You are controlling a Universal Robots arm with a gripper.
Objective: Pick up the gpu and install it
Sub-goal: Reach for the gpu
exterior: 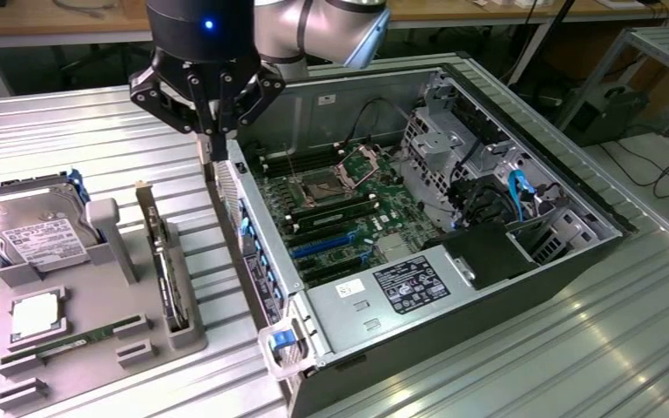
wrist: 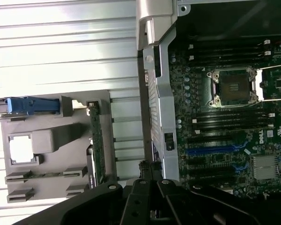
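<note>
Exterior view: the black end effector [exterior: 210, 146] is hanging closed on nothing above the open grey metal computer case [exterior: 567, 252], at its rear wall. Below and beside it, the thin dark gpu [exterior: 163, 261] with its silver bracket is standing edge-up in the grey slotted tray [exterior: 91, 348], presumably offering a graspable edge

Wrist view: the gpu [wrist: 96, 140] is sitting in that tray [wrist: 42, 117], just beside the end effector [wrist: 150, 168]
</note>
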